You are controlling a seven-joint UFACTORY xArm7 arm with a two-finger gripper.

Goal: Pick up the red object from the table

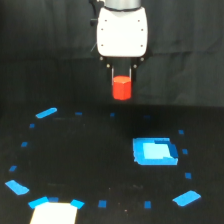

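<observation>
The red object [121, 88] hangs clear above the table [100, 160], clasped between the fingers of the gripper [121, 75], whose white body sits at its 12 o'clock. The large blue square patch [154, 151] lies toward its 5 o'clock; small blue tape marks [46, 113] ring the black surface

The arm [122, 30] is cut off by the top edge; the end effector [121, 75] leaves the red object's [121, 89] top in view.

A pale, perhaps white, rectangular patch [54, 213] sits at the bottom edge.
</observation>
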